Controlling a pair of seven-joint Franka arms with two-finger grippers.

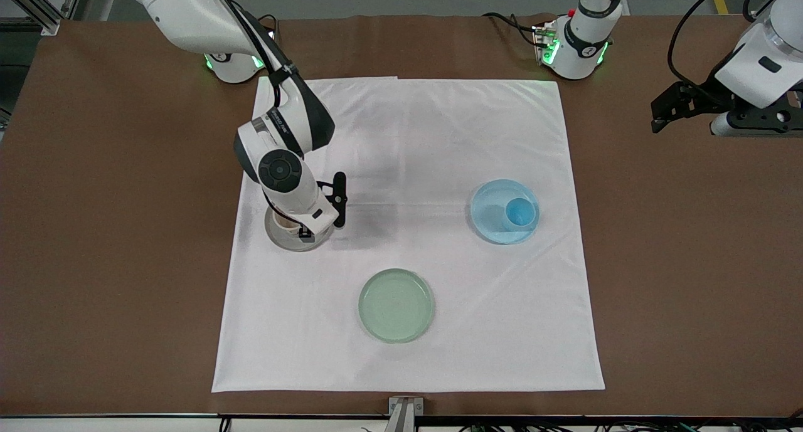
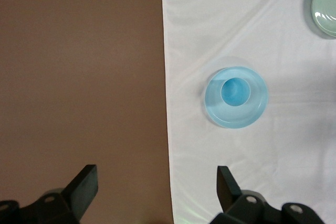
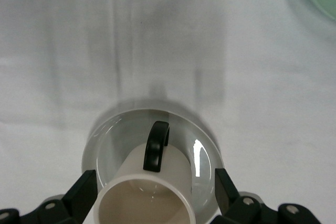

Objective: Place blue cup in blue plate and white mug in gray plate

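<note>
A smooth round green plate (image 1: 396, 305) lies alone on the creased white cloth (image 1: 408, 137). Right gripper (image 3: 152, 195), jaws spread beside the white mug (image 3: 149, 192), is over the gray plate (image 3: 113, 135). Left gripper (image 2: 157, 184) waits, jaws wide and empty, over the brown tabletop (image 1: 690, 231). The blue cup (image 1: 520, 213) stands in the blue plate (image 1: 489, 209).

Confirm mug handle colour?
Black, on the white mug over the gray plate; clearest in the right wrist view.

- You've got the small light-blue handleless cup (image 1: 520, 213) in the round light-blue plate (image 1: 489, 222).
- Cream-white mug with black loop handle (image 3: 152, 195) over the round gray plate (image 3: 202, 148).
- Pale green plate (image 1: 396, 305) sits nearest the front camera.
</note>
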